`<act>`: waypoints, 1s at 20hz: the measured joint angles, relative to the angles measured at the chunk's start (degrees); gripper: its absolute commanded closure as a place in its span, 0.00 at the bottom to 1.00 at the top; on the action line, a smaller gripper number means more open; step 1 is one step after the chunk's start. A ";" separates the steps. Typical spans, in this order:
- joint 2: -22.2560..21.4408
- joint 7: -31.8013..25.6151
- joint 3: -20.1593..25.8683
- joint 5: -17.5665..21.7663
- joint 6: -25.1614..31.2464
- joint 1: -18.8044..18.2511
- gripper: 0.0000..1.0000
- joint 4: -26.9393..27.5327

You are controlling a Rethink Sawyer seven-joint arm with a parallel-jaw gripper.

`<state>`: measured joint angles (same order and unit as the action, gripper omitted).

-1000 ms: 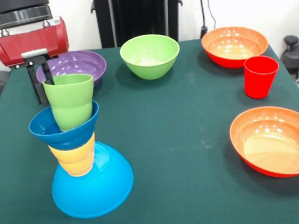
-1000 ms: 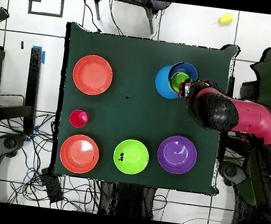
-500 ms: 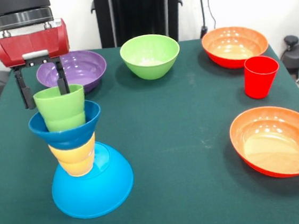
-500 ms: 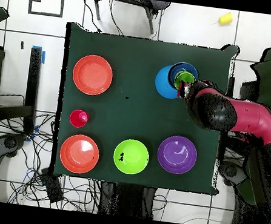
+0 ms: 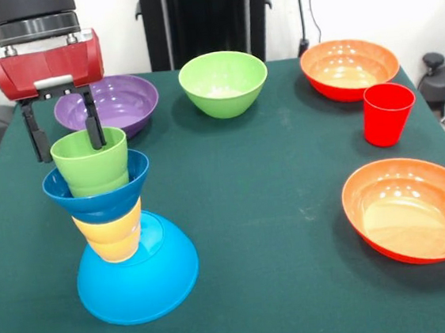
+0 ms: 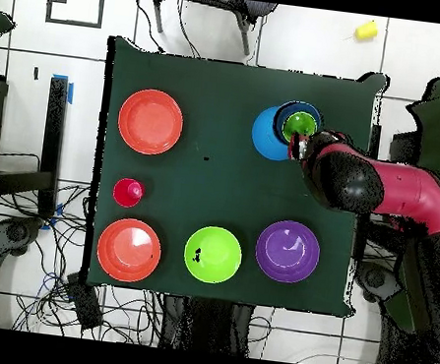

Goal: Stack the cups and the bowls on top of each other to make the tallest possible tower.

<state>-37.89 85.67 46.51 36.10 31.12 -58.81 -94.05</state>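
The tower stands at the table's front left: an upturned light-blue bowl (image 5: pixel 142 274) carries a yellow cup (image 5: pixel 112 234), a small dark-blue bowl (image 5: pixel 99 199) and an upright green cup (image 5: pixel 93 164) on top. My gripper (image 5: pixel 66 137) is open at that cup's rim, one finger outside on the left, the other at its mouth. From overhead the green cup (image 6: pixel 299 126) shows inside the blue bowls, with the gripper (image 6: pixel 303 146) beside it. A red cup (image 5: pixel 388 113) stands alone on the right.
A purple bowl (image 5: pixel 108 103) lies just behind the tower, a green bowl (image 5: pixel 223 83) at the back middle. Two orange bowls sit on the right, one at the back (image 5: pixel 349 67) and one near the front (image 5: pixel 414 208). A small yellow thing (image 6: pixel 365 30) lies on the floor.
A second ago the fingers were shut on the tilted green cup's rim. They have opened, and the cup has dropped upright into the dark-blue bowl.
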 measured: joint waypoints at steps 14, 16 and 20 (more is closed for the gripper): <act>-2.41 0.00 -0.12 0.17 1.30 1.46 0.00 0.04; -3.41 0.00 -0.13 0.14 2.25 1.97 0.00 0.09; -5.37 0.00 0.00 -0.62 4.50 2.32 0.00 0.11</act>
<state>-43.26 85.67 46.51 35.48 35.62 -56.49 -93.94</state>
